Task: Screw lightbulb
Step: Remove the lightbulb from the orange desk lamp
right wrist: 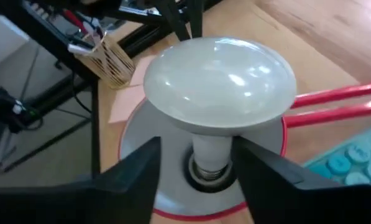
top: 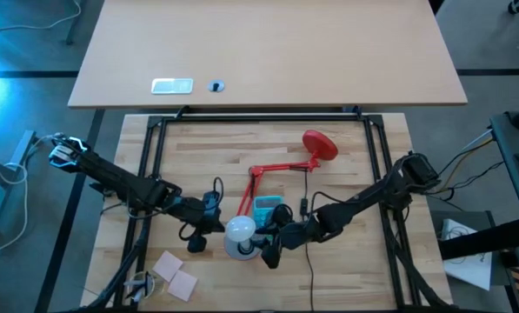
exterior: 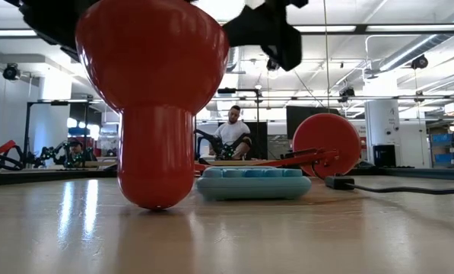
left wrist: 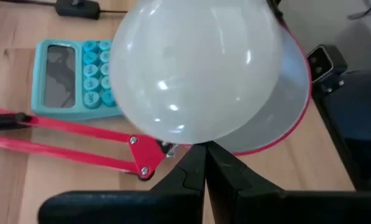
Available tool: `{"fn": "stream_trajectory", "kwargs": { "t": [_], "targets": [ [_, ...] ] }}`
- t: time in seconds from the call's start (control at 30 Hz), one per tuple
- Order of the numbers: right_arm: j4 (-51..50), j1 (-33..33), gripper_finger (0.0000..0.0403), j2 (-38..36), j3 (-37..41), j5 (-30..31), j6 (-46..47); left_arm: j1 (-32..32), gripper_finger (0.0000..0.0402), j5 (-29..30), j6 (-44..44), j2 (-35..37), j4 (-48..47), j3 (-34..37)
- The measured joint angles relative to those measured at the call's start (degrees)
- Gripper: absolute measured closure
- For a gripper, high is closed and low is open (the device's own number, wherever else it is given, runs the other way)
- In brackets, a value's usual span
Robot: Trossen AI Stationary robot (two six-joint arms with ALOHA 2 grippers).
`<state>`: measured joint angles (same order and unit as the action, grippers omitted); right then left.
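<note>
**Bulb seated in the shade, threads not yet home**

Left of the lamp shade (right wrist: 141, 134), the left gripper (left wrist: 204, 163) sits clenched on nothing, its tips just beside the lightbulb (right wrist: 219, 84). The bulb stands base-down in the shade's socket. On the shade's right, the right gripper (right wrist: 197, 168) is spread wide around the bulb's neck. Judgement: close gently on the neck, keep it upright, turn without cross-threading

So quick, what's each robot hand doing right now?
Left gripper: shut, holding nothing, beside the lightbulb.
Right gripper: open around the bulb's neck.
</note>
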<state>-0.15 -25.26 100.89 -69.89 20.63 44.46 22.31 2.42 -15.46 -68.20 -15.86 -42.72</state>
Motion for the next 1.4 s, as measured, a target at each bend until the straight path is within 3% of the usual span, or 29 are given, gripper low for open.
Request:
{"fn": "stream_trajectory", "kwargs": {
  "t": [0.2,0.4,0.63,1.17,1.4],
  "targets": [
    [2.74,1.11,0.0134,2.32,0.02,-0.22,-5.69,0.04,0.0401,-0.49,-0.97,-1.74,2.91,0.0],
    [5.57,1.7,0.0089,4.23,0.02,1.03,-7.27,0.01,0.0401,2.23,-2.07,-2.65,5.21,0.0],
    [6.58,2.09,0.0089,4.07,0.02,7.87,-10.98,-0.16,0.0401,3.24,-1.13,-2.6,6.23,-0.65],
    [2.26,2.69,0.0092,4.14,0.02,6.32,-7.33,-0.09,0.0401,3.23,-2.43,-2.19,-0.86,-0.7],
    [7.92,3.63,0.0092,7.23,0.02,5.87,-9.85,-0.09,0.0401,8.17,-3.02,-3.8,2.69,-0.7]
  ]
}}
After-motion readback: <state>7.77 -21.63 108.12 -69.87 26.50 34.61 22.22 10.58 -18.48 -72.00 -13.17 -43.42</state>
